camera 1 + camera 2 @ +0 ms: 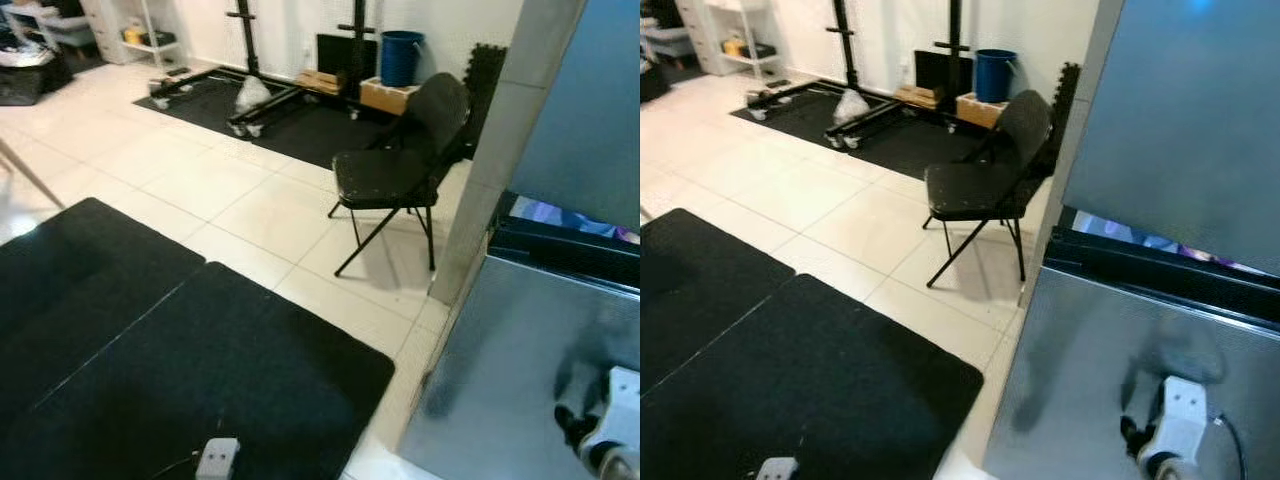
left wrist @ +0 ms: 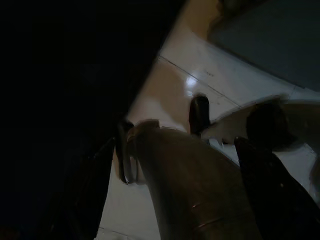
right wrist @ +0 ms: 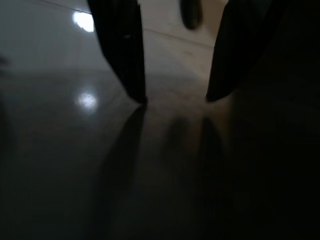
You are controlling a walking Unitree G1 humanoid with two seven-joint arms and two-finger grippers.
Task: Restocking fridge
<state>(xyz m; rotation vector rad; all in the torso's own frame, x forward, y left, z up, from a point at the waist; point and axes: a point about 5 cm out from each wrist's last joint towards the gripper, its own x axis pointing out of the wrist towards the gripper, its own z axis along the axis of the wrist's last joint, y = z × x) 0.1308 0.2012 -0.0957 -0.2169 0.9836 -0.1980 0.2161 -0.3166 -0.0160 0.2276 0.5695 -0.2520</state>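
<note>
The fridge stands at my right, with a grey steel lower door and a blue-grey upper door. A dark gap between them shows a strip of coloured things. My right arm's white wrist is low in front of the lower door. In the right wrist view my right gripper is open, its two black fingers apart over the dim grey surface with nothing between them. The left wrist view is dark. There my left gripper is open and empty above the pale tiled floor.
A black folding chair stands on the tiles beside the fridge's corner. Black tabletops stand at the left and front, with my left arm's white wrist in front of one. A blue bucket, boxes and a black rack line the back wall.
</note>
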